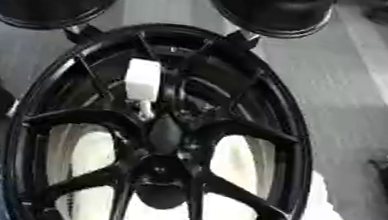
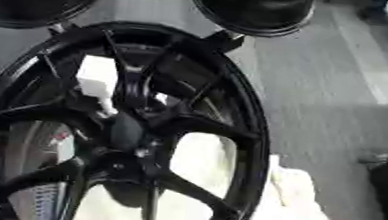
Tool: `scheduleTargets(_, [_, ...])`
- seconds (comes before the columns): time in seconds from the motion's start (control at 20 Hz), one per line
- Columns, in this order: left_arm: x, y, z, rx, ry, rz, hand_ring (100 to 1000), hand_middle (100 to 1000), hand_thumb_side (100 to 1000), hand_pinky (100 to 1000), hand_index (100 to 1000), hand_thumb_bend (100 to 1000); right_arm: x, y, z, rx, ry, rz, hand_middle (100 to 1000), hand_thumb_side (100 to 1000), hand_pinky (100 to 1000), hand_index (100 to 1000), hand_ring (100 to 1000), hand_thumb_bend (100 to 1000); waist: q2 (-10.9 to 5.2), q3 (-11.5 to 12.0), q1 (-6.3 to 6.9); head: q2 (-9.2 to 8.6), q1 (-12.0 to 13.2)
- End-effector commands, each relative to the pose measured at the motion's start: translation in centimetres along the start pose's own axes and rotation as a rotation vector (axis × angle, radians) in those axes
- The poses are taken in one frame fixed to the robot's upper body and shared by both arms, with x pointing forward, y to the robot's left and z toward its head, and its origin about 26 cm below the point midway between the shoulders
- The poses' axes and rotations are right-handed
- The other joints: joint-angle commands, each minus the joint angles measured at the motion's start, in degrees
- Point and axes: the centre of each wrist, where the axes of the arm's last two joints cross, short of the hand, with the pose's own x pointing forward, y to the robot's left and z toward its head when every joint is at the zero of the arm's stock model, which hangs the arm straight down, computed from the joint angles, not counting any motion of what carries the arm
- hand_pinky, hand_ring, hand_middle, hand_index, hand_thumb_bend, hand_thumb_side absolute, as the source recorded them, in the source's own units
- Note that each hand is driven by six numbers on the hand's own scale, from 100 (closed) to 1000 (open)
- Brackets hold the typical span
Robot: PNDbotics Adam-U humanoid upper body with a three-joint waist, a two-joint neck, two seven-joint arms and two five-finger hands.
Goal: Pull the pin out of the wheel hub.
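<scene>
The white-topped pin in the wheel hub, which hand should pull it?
Probably left. The pin sits upper left of the hub, toward the robot's left. Neither hand shows in either view, so this is tentative.

Both eyes of the head camera look steeply down, very close, onto a black wheel that fills most of each view. Both share its hub and spokes and the grey floor to the right.

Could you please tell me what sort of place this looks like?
Probably a workshop or garage-like test area: a black alloy wheel lies face up, there is grey floor with a pale painted stripe, and two more round black objects sit behind it.
</scene>
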Motion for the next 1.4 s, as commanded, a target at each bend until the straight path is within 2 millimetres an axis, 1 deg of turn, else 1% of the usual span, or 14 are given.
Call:
scheduleTargets(0.05, [1.1,0.6,-0.7,-0.009,-0.035,-0.035,743,621,686,745,822,100,-0.1,-1.1,0.0,-0.012,0.000,0.035,674,163,890,787,751,100,-1.23,-0.03,-0.03,-0.71,-0.01])
scheduleTargets(0.2, [1.4,0.7,-1.1,-0.051,-0.041,-0.081,747,624,677,750,826,100,-0.1,-1.1,0.0,-0.010,-0.001,0.036,675,165,891,787,751,100,-1.28,-0.07,0.07,-0.66,0.01])
scheduleTargets(0.4, [2.4,1.1,-2.4,-0.203,-0.042,-0.245,751,630,658,763,830,100,-0.1,-1.1,0.0,-0.001,-0.001,0.042,677,167,892,787,753,100,-1.41,-0.26,0.32,-0.55,0.07])
scheduleTargets(0.65, [4.1,1.4,-3.9,-0.479,-0.035,-0.511,760,648,616,790,831,100,0.0,-1.1,-0.1,0.009,-0.003,0.052,677,169,891,787,753,100,-1.60,-0.37,1.00,-0.38,0.19])
scheduleTargets(0.7, [4.4,1.4,-4.2,-0.532,-0.036,-0.557,762,652,587,795,831,100,0.0,-1.1,-0.1,0.012,-0.005,0.054,677,169,891,787,753,100,-1.65,-0.39,1.15,-0.36,0.21])
scheduleTargets(0.8, [5.1,1.3,-4.7,-0.618,-0.052,-0.633,766,660,563,803,832,100,0.0,-1.1,-0.1,0.015,-0.006,0.058,677,169,892,787,753,100,-1.75,-0.45,1.41,-0.34,0.18])
scheduleTargets(0.95, [5.9,0.9,-5.5,-0.727,-0.091,-0.720,772,672,536,814,832,100,0.0,-1.1,-0.1,0.021,-0.007,0.063,677,169,892,786,754,100,-1.92,-0.64,1.72,-0.31,0.06])
scheduleTargets(1.2, [7.0,-0.3,-7.0,-0.913,-0.181,-0.829,784,697,492,836,833,100,-0.1,-1.0,-0.1,0.033,-0.006,0.065,677,176,891,786,753,100,-2.13,-0.77,2.18,-0.25,-0.22])
scheduleTargets(1.4, [7.2,-1.4,-8.4,-1.069,-0.212,-0.918,797,720,517,855,837,100,-0.1,-0.9,-0.2,0.040,-0.007,0.067,676,180,891,786,753,100,-2.19,-0.89,2.51,-0.20,-0.79])
